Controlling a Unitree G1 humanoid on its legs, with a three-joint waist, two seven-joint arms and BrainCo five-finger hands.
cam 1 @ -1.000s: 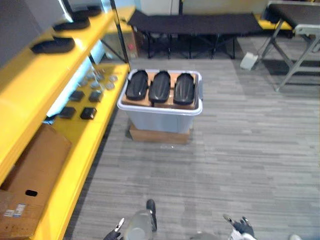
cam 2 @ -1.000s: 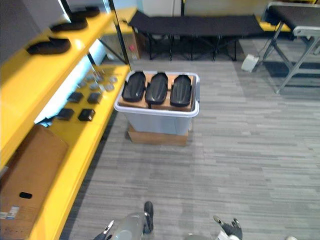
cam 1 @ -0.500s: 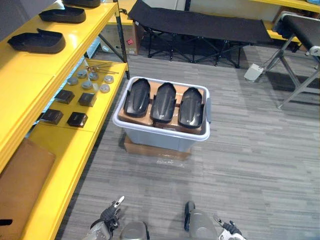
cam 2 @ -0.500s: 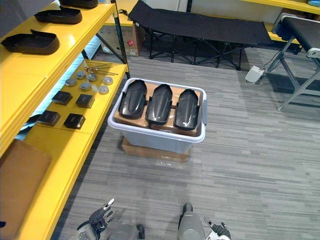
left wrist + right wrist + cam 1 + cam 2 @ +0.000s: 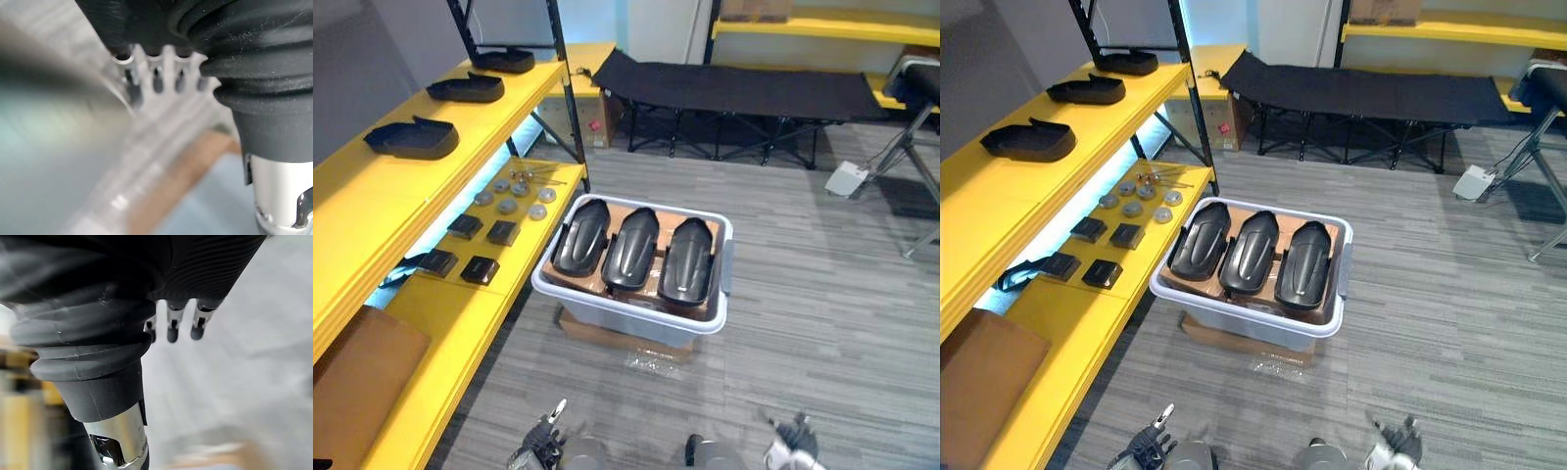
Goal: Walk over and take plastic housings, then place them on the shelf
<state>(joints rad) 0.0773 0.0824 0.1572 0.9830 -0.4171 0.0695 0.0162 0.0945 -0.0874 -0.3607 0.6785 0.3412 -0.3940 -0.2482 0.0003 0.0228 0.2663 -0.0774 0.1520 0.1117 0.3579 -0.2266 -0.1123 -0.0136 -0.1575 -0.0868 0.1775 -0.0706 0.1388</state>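
Plastic housings (image 5: 631, 250) fill the bin (image 5: 625, 319) (beside yellow shelf (image 5: 460, 328)), floor (image 5: 822, 323) open rightward.

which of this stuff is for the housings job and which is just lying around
For the job: three black housings in the grey bin; the yellow shelf, three more housings already on its upper level; left hand and right hand, both empty.
Just lying about: small black blocks and metal discs on the lower level; cardboard sheet; black cot.

The left hand (image 5: 545, 443) and right hand (image 5: 795, 438) were cut off at the frame's lower edge; what lay past the right hand's relaxed fingers (image 5: 172, 332) was bare grey floor, blurred.
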